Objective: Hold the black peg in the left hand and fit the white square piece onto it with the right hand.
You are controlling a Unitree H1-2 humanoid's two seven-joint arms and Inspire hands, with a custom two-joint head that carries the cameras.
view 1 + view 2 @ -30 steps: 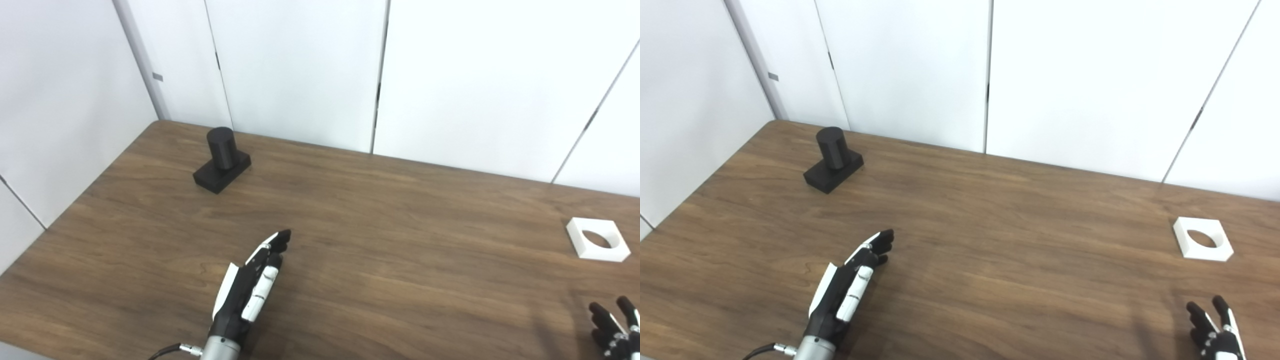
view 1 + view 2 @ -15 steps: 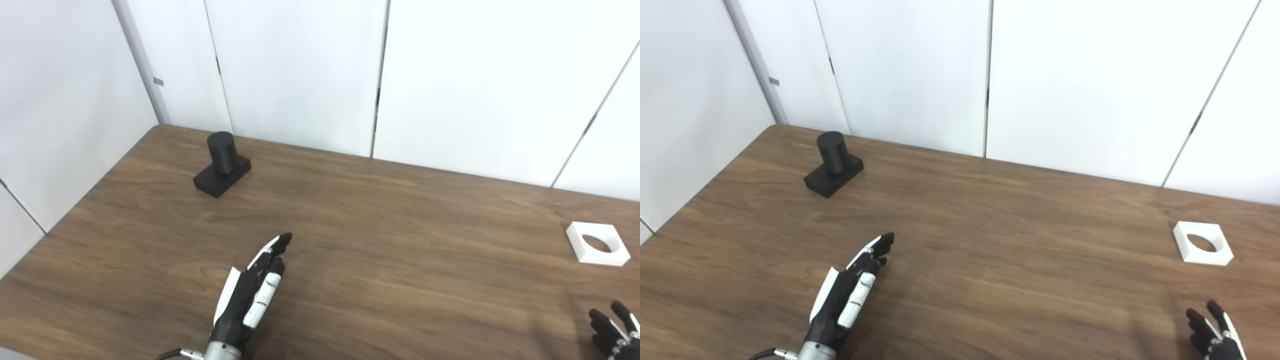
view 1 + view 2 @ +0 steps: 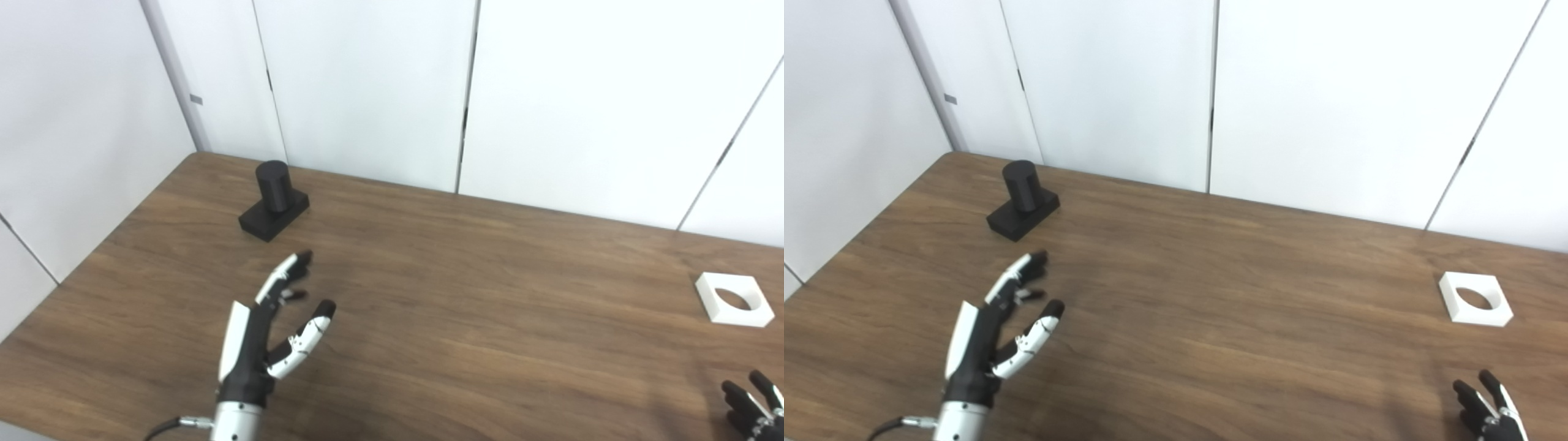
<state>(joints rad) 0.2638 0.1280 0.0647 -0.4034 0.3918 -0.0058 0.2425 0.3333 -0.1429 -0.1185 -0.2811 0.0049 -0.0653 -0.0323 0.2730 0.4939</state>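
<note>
Peg (image 3: pixel 273 199), one; square piece (image 3: pixel 732 299) (seemingly) one

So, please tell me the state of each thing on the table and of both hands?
black peg: upright on its base, on the table, not held.
white square piece: flat on the table, hole up, not held.
left hand: open, short of the peg.
right hand: open, holding nothing.

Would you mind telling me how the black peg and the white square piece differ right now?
The peg is black; the square piece is white. The peg stands as an upright cylinder on a block base at the table's far left; the piece lies flat at the right, with a round hole. Both rest untouched on the table, each nearer one hand.
</note>
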